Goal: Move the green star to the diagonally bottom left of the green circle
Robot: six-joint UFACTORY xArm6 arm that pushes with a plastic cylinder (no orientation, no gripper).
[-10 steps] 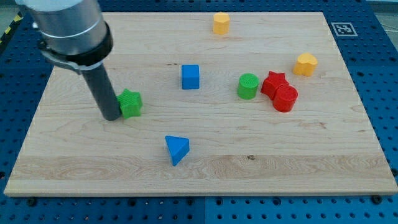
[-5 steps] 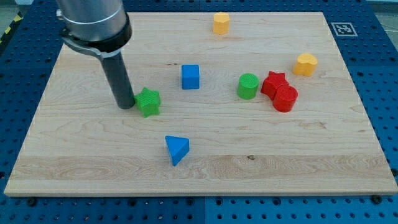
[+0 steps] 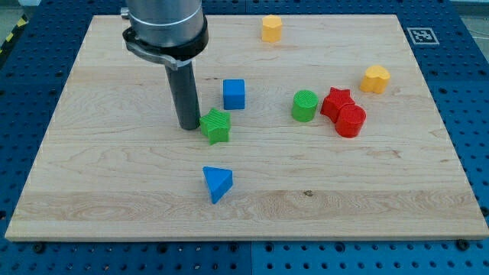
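My tip (image 3: 189, 126) sits on the wooden board (image 3: 92, 191) left of centre frame, touching the left side of the green star (image 3: 216, 126). No gripper on this arm, just a straight dark rod, so nothing opens, closes or holds; contact w/ the star is side-on only. The arm's grey body fills the upper left-centre of the frame above the rod.

Green star lies approx. mid-board, left of the green circle (image 3: 304, 105) and slightly lower in frame, w/ clear board between them. Blue cube (image 3: 234, 94) is just above and to the right of the star, near but not touching. Blue triangle (image 3: 217, 183) is below the star, lower centre-left, apart from it.

Right of the green circle: red star (image 3: 336, 100) just beside it, and a red cylinder (image 3: 351, 121) touching the red star's lower right. Yellow heart-like block (image 3: 375, 79) further right, upper right area. Another yellow block (image 3: 271, 28) near the top edge, centre; shape hard to tell, looks hexagonal. Blue pegboard table (image 3: 458, 46) surrounds the board.
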